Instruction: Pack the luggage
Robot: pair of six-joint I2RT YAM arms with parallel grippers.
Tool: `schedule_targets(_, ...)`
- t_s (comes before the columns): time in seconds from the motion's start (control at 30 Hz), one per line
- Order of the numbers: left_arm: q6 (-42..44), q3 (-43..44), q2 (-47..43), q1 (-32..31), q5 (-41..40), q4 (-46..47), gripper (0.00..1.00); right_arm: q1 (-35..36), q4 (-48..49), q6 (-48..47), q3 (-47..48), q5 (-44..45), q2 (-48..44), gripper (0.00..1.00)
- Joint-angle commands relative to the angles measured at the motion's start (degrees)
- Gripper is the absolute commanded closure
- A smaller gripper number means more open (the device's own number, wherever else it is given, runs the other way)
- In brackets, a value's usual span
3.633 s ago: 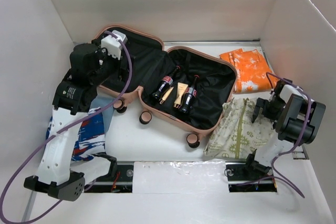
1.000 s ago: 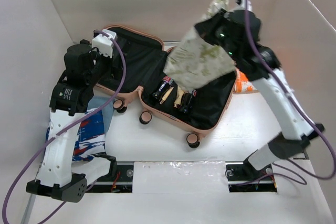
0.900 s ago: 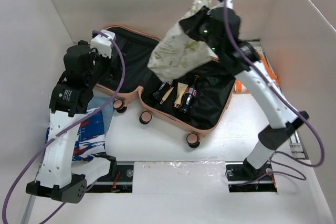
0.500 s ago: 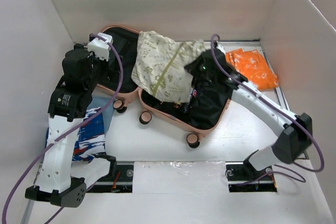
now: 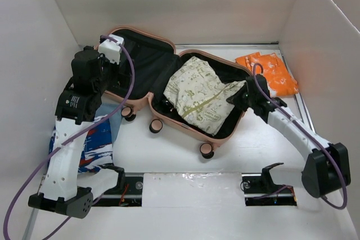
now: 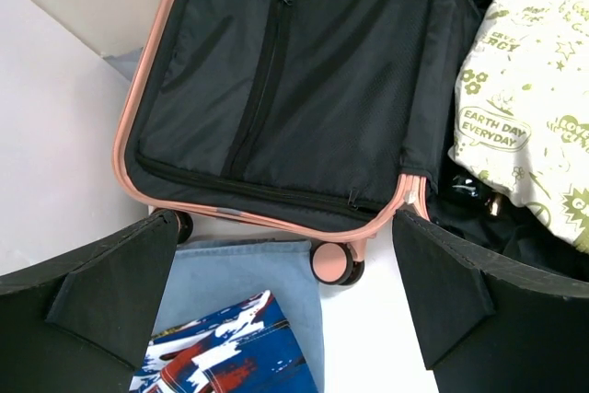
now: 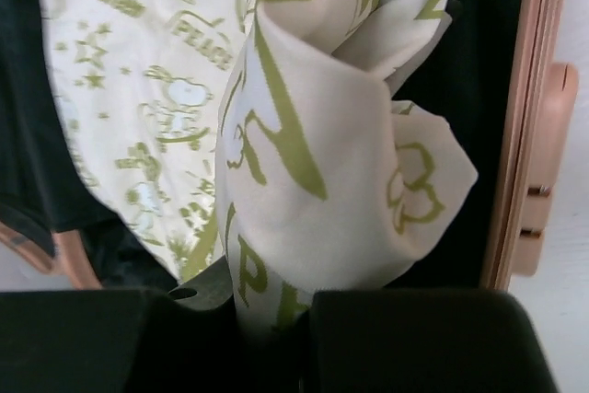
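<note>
While the left gripper hangs with its jaws spread wide and nothing between them, it sits over the left part of the frame, above the empty half of the luggage. Below it, in the lower left of the top view, a blue, red and white printed cloth lies folded on a pale blue garment on the bench. The left arm crosses over part of both.

The salmon-pink luggage lies open flat in the upper middle. Its left half shows black lining and a zip pocket. Its small wheels point toward the lower edge of the frame. A cream cloth bag with green print fills most of the right half. Something dark and glossy shows under the bag's lower left edge, too covered to identify.

At the right rim of the luggage, the right gripper is clamped on a bunched corner of the bag. In the wrist view that fold rises from between the dark fingers and blocks the lining behind it. The right arm runs from there down to the lower right.

In the upper right, an orange patterned cloth lies on the bench beside the luggage, just clear of it. Its right edge is close to the white side wall.
</note>
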Motion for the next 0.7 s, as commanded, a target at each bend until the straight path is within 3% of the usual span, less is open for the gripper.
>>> schedule_targets(0.0,-0.61,0.31,-0.5,0.25,0.76,2.29,0.0,-1.84,0.02,-8.42,4.31,-4.38,4.08,1.0)
schedule_targets(0.13,-0.61,0.31,-0.5,0.25,0.76,2.29,0.0,-4.04,0.02,-15.8,7.91,-10.19,10.67,1.0)
schedule_targets(0.27,-0.61,0.31,-0.5,0.25,0.76,1.76,0.0,-4.04,-7.7,-23.28,15.11,-7.66,15.78,0.98)
schedule_targets(0.37,0.0,0.31,-1.03,0.25,0.24,1.76,0.0,-3.51,-10.61,-28.73,19.95,-6.51,17.45,0.77)
schedule_targets(0.4,0.0,0.31,-1.03,0.25,0.24,1.76,0.0,-2.91,-12.62,-29.96,21.35,-6.5,17.46,0.57)
schedule_targets(0.5,0.0,0.31,-1.03,0.25,0.24,1.76,0.0,-2.2,-17.89,-34.44,28.82,-3.62,19.04,0.25)
schedule_targets(0.67,2.55,-1.01,-0.5,0.25,3.21,1.76,0.0,0.53,-35.47,-37.79,43.13,7.63,21.15,0.11)
